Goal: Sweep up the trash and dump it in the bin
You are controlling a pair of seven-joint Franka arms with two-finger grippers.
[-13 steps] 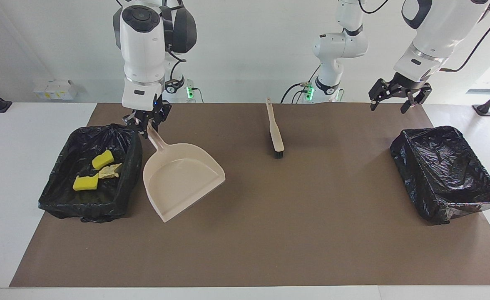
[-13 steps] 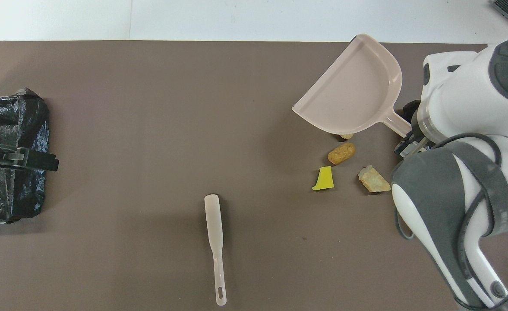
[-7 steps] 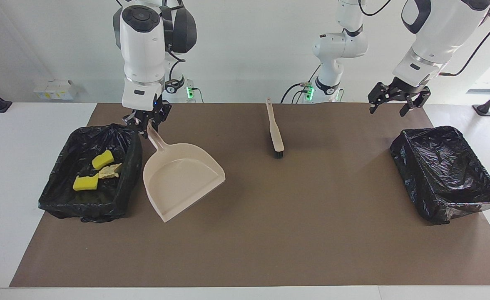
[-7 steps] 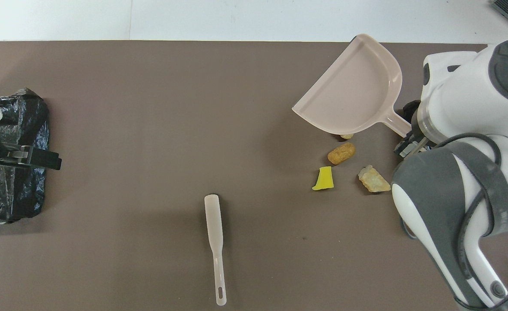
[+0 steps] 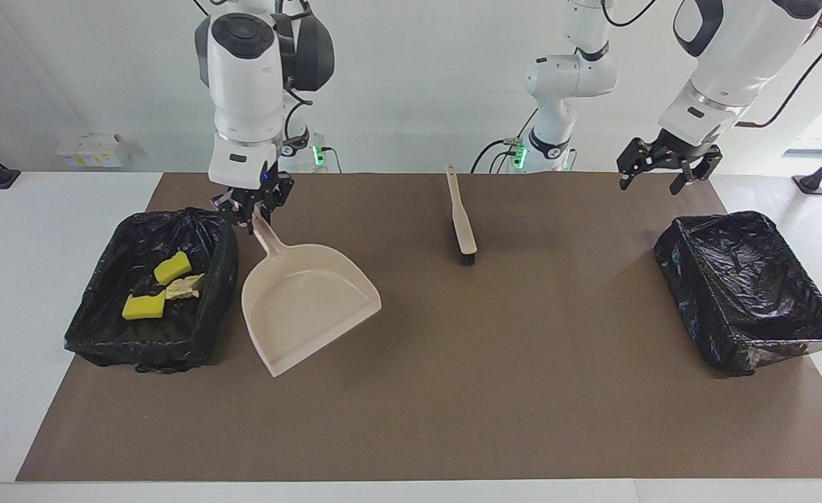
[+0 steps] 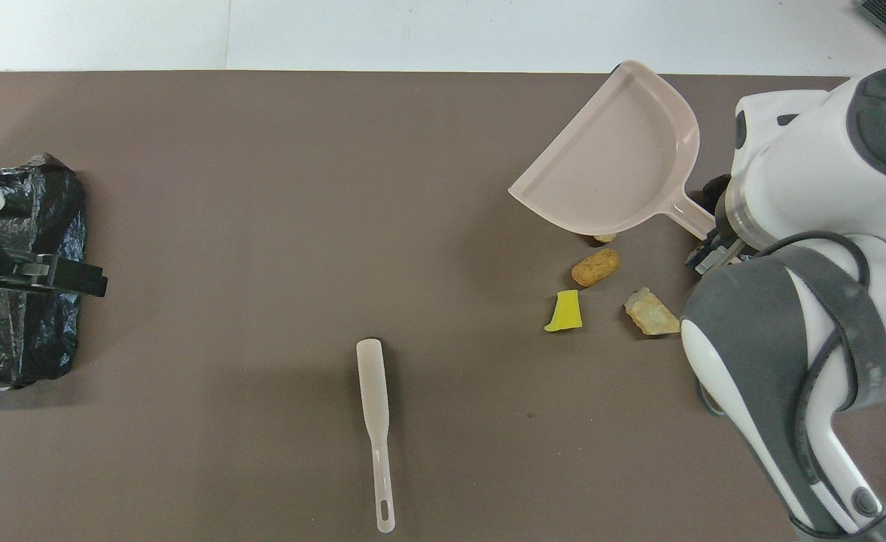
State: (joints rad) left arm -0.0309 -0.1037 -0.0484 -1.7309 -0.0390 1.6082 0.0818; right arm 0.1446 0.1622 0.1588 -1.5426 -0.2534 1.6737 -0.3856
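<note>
Bin, right arm's end of the bench (image 5: pixel 216 279): three pieces of trash already inside, two yellow sponge chunks (image 5: pixel 144 306) and a tan lump (image 5: pixel 186 285)
Right gripper (image 5: pixel 251 209): clenched on the dustpan handle, high beside the middle of that bin's inner side
Dustpan (image 5: pixel 306 307): pan empty; handle points to the robots' edge, open lip to the opposite edge and the bench's middle
Loose trash, overhead view: tan lump (image 6: pixel 595 267), yellow chunk (image 6: pixel 564 312), pale lump (image 6: pixel 651 311), one crumb (image 6: pixel 604 238) at the pan's back wall; all on the mat on the handle side, nearer the robots than the pan
Key relation: you have the lip facing away from these pieces, so I judge the pan must be turned or re-sited first
Brush (image 5: pixel 461 223): mid-bench, long axis toward the robots, bristles at the end farther from them
Left gripper (image 5: pixel 655 171): released, empty, waiting high over the bin at its own end; the free arm for the brush
Second bin (image 5: pixel 753 293): left arm's end, nothing seen inside
</note>
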